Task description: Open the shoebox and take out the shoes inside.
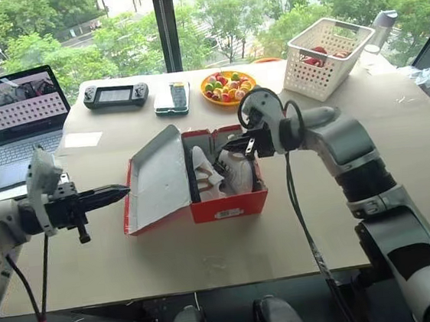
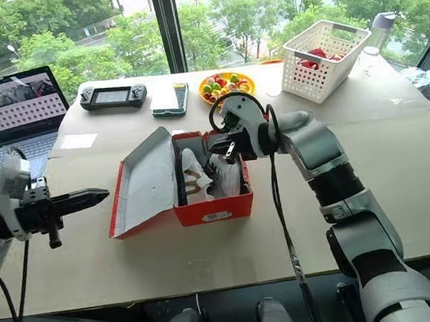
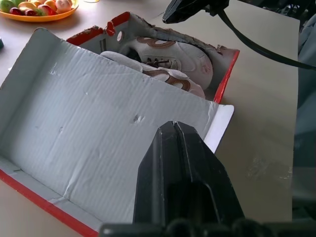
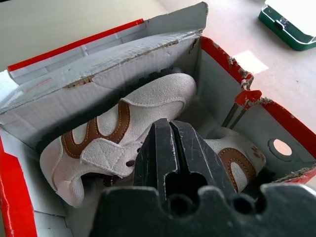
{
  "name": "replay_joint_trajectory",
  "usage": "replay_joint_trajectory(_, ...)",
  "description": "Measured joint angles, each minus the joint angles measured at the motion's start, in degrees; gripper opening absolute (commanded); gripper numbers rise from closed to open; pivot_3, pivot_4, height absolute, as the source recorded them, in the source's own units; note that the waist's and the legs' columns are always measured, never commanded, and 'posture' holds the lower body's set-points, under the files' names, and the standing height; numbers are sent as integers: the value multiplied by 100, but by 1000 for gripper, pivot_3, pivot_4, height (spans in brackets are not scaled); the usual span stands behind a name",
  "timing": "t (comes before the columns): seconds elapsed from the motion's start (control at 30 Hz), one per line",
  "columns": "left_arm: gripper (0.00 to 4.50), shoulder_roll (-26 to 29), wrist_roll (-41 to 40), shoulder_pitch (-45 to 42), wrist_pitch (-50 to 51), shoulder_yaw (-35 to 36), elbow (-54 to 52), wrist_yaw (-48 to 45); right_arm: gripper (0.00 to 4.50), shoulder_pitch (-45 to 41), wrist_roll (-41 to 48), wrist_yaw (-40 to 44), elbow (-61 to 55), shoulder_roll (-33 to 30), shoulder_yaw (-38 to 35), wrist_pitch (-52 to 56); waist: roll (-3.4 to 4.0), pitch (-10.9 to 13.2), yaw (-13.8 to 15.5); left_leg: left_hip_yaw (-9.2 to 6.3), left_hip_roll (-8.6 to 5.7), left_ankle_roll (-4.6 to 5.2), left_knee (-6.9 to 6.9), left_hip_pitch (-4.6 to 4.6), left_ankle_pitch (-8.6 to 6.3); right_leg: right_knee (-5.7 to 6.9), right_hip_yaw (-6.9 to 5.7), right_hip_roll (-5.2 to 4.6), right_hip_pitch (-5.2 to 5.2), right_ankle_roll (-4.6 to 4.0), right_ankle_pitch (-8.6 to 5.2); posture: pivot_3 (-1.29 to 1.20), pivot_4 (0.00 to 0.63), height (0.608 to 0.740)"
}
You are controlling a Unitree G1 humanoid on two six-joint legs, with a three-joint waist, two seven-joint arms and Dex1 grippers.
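Right gripper (image 1: 236,145): we note its fingers pressed together, holding nothing, poised over the open shoebox (image 1: 227,204) just above the shoes (image 4: 123,133).

Left gripper (image 1: 118,192): fingers likewise pressed together and empty, pointing at the raised lid (image 1: 155,179) from the box's left, tip just short of it.

Shoes: we see both lying inside the box, pale with brown trim.

Shoebox: red, grey-white inside, mid-table, lid leaning out to the left.

Surface: a tan table (image 1: 372,190).

Along its far edge we list a laptop (image 1: 17,120), a handheld console (image 1: 116,95), a green case (image 1: 171,99), an orange plate of fruit (image 1: 227,87) and a white basket (image 1: 326,57).

Room: a window with green trees beyond.
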Motion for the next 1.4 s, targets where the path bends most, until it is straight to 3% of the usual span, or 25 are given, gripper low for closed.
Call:
replay_joint_trajectory(0.07, 0, -16, 102, -162, -114, -92, 94, -50, 729, -2, -78, -39, 10, 1, 66, 40, 0, 0, 2, 0, 0, 0, 1, 0, 0, 0, 0, -1, 0, 1, 0, 0, 150, 733)
replay_joint_trajectory(0.43, 0, -158, 248, -376, -243, -322, 172, -130, 4463, -520, -356, -10, 26, -53, 294, -8, 0, 0, -4, -2, 0, 0, 3, 1, 0, 3, 0, 0, 1, 4, 0, 0, 150, 733)
replay_joint_trajectory(0.87, 0, -354, 375, -474, -243, -437, 167, -72, 4463, -1194, -1643, 360, 2415, 266, 1279, -1366, 0, 0, -11, -2, -2, 0, 6, -1, 1, 5, 1, 0, 1, 5, 1, 0, 150, 733)
replay_joint_trajectory(1.13, 0, -452, 422, -467, -239, -442, 73, 35, 4463, -1397, -1943, 276, 3611, 828, 1207, -1835, -8, -8, -24, -4, -1, -5, 7, 29, 4, 8, 1, 0, 32, 7, 1, 0, 150, 733)
replay_joint_trajectory(1.23, 0, -480, 428, -466, -238, -448, 61, 72, 4463, -1429, -2010, 147, 3941, 957, 1123, -2018, -10, -9, -35, -7, 1, -8, 6, 81, 5, 5, -1, 0, 84, 32, -13, 0, 150, 733)
replay_joint_trajectory(1.4, 0, -485, 429, -467, -231, -449, 25, 112, 3067, -1465, -2139, 29, 4271, 1043, 965, -2238, -12, -15, -49, -11, 4, -11, -2, 122, 3, 1, -2, -2, 119, 5, -44, 0, 150, 733)
